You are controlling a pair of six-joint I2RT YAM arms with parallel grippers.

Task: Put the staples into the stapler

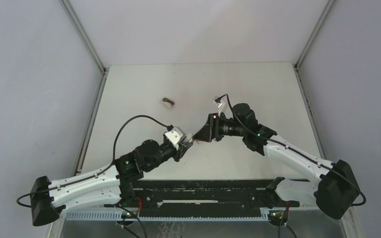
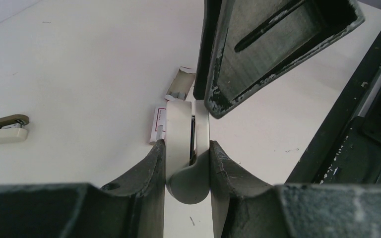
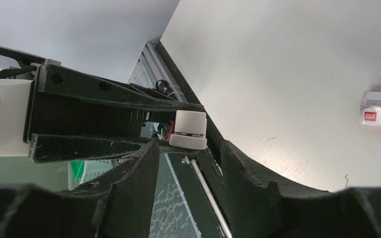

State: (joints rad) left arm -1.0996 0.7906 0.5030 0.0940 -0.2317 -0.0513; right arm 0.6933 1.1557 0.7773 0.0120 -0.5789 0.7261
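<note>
**Stapler pinched and offered up; staples wait on the table**

The staples box (image 2: pixel 158 124) lies flat on the table (image 1: pixel 238 84), just past the stapler at about 11 o'clock in the left wrist view. Its grey inner tray (image 2: pixel 181 83) lies apart from it, near its 1 o'clock corner. Neither is being held.

The stapler (image 3: pixel 190 130), small and white, is clamped in the left gripper (image 2: pixel 186 148). The pads press on its two flat sides just above the rounded end. A dark slot runs between its two white halves.

The right gripper (image 3: pixel 188 146) has its fingers spread to either side of the stapler's free end, with a gap on both sides and nothing gripped.

The step in hand looks like opening the stapler so the channel is exposed. To do it well:

- The right fingers should take hold of one half only, near the free tip.
- The left grip should stay firm.
- The half should swing about the rounded end rather than being pulled straight, or the small body may twist out of the pads.

A small brown-and-white item (image 1: pixel 167 102) sits well apart, at 11 o'clock from where the grippers meet in the top view.

The box label shows a red patch with white lettering and a red outline, too small to read. No other writing is legible.
</note>
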